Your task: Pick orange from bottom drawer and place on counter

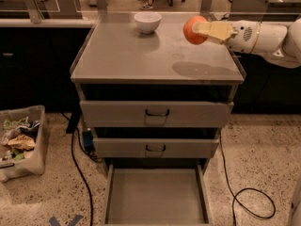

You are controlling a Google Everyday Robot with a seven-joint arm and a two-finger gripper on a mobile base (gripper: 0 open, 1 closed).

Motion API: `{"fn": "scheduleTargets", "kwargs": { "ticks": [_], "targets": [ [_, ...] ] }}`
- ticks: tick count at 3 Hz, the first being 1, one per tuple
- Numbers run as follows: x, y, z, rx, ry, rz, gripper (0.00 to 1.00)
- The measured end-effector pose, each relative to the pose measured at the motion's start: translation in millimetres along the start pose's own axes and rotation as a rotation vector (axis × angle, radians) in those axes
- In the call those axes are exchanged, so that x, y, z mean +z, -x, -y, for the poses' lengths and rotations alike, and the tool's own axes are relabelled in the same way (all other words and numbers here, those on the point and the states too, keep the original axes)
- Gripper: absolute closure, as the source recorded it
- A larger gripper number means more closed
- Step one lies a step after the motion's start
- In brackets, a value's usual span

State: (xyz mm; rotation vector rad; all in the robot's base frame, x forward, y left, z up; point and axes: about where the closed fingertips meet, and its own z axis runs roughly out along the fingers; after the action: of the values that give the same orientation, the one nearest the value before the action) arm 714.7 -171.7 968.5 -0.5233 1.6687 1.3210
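Single camera: high, frontal, mid-range, tilted down onto surface (131,55) and bottom drawer (155,194); gripper (200,30) at 2 o'clock (jaws clamp orange (189,33)).

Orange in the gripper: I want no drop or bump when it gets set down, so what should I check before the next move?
1. Small round bright-orange orange clamped between the fingers of the gripper, at the counter's right rear: ok.
2. Orange above the flat grey metal counter, not past its rim: ok.
3. Orange resting on the counter: not ok, it hangs above its shadow.
4. Round white bowl apart from the orange, to its left: ok.
5. Grey metal bottom drawer open, orange out of it: ok.
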Motion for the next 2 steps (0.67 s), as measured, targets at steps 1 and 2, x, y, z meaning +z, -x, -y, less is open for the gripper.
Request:
{"fn": "scheduleTargets", "kwargs": {
  "ticks": [1,2],
  "targets": [
    [12,16,-2,-0.063,0.000,-0.025,1.00],
    [62,11,-6,-0.250,-0.019,-0.232,1.00]
  ]
}}
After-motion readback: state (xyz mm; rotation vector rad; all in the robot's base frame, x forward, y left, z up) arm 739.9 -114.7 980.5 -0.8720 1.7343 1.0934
